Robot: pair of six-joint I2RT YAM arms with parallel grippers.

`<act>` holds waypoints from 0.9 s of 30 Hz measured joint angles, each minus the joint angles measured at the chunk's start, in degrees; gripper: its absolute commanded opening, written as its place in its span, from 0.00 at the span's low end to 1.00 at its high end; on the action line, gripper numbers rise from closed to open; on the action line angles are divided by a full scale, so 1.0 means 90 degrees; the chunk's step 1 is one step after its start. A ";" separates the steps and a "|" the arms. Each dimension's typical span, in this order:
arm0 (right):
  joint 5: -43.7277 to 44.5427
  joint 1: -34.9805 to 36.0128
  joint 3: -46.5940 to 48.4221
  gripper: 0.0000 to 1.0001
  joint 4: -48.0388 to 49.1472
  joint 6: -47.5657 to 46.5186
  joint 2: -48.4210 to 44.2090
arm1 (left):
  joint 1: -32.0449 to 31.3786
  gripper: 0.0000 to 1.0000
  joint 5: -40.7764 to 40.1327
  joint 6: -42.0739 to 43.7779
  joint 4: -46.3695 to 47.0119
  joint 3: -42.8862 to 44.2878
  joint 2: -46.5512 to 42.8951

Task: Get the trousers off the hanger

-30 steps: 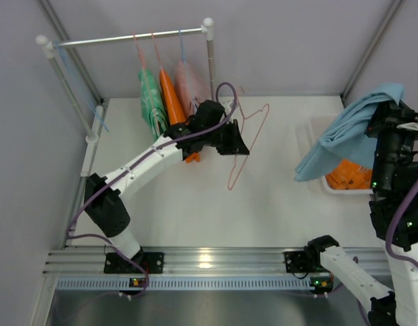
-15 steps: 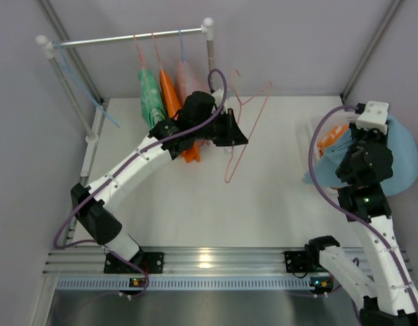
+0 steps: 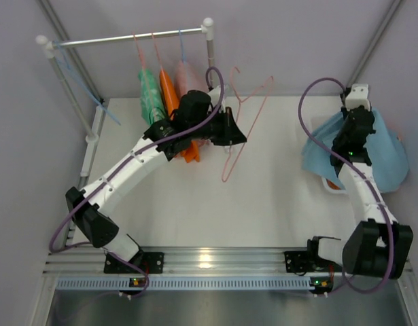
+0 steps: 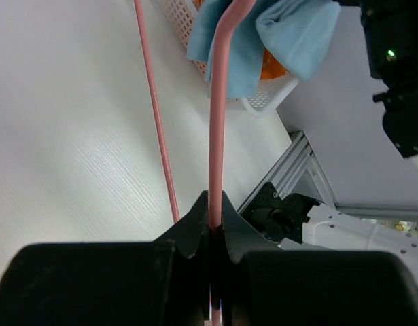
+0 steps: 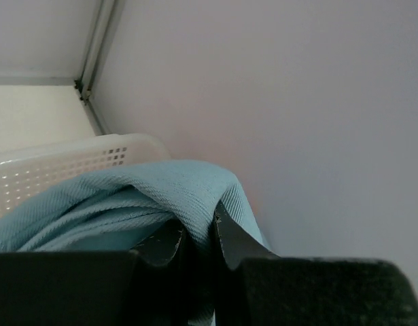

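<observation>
My left gripper (image 3: 237,134) is shut on a bare pink wire hanger (image 3: 244,129) and holds it above the table; in the left wrist view the hanger's rod (image 4: 217,129) runs up from between the closed jaws of that gripper (image 4: 213,221). My right gripper (image 3: 349,129) is shut on the light blue trousers (image 3: 382,155), which drape over the white basket (image 3: 329,185) at the right. In the right wrist view the blue cloth (image 5: 127,197) is pinched between the jaws of that gripper (image 5: 200,234). Orange trousers (image 4: 280,68) lie in the basket under the blue pair.
A clothes rail (image 3: 127,38) at the back left carries green (image 3: 151,102), orange (image 3: 169,95) and pink (image 3: 188,78) garments on hangers. The white basket (image 5: 59,166) sits by the right wall. Metal rail (image 3: 209,261) runs along the near edge.
My right arm has swung down and back over the basket with the blue trousers, which have spread over it. My left gripper has lifted the pink hanger slightly toward the back.
</observation>
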 measured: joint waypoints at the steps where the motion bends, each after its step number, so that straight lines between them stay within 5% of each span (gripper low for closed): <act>1: -0.0102 -0.0002 0.0051 0.00 0.0126 0.0049 0.0267 | 0.0000 0.00 0.0015 0.0073 0.0002 0.0000 -0.0027; 5: -0.0517 -0.0007 0.0204 0.01 0.0539 0.0172 0.1209 | 0.0000 0.00 0.0024 0.0512 -0.0017 0.0000 -0.0204; 6: -0.0549 -0.0007 0.0260 0.08 0.0551 0.0187 0.1445 | 0.0000 0.00 0.0019 0.0634 -0.0034 0.0000 -0.0279; 7: -0.0556 -0.0007 0.0362 0.18 0.0556 0.0202 0.1627 | 0.0000 0.00 0.0015 0.0780 -0.0051 0.0000 -0.0362; 10: -0.0610 -0.0015 0.0719 0.81 0.0619 0.0308 0.2208 | 0.0005 0.00 -0.0010 0.1212 -0.0138 0.0000 -0.0682; 12: -0.0731 -0.0027 0.0780 0.96 0.0639 0.0350 0.2353 | 0.0049 0.00 0.0019 0.1404 -0.0153 -0.0002 -0.0911; 21: -0.2047 -0.0056 0.1209 1.00 -0.0826 0.1370 0.1695 | 0.0311 0.00 0.0444 0.2052 -0.0376 -0.0906 -0.2319; 27: -0.3111 -0.0058 0.1501 1.00 -0.2008 0.1824 0.0199 | 0.1073 0.00 0.0602 0.2334 -0.0731 -0.1700 -0.3643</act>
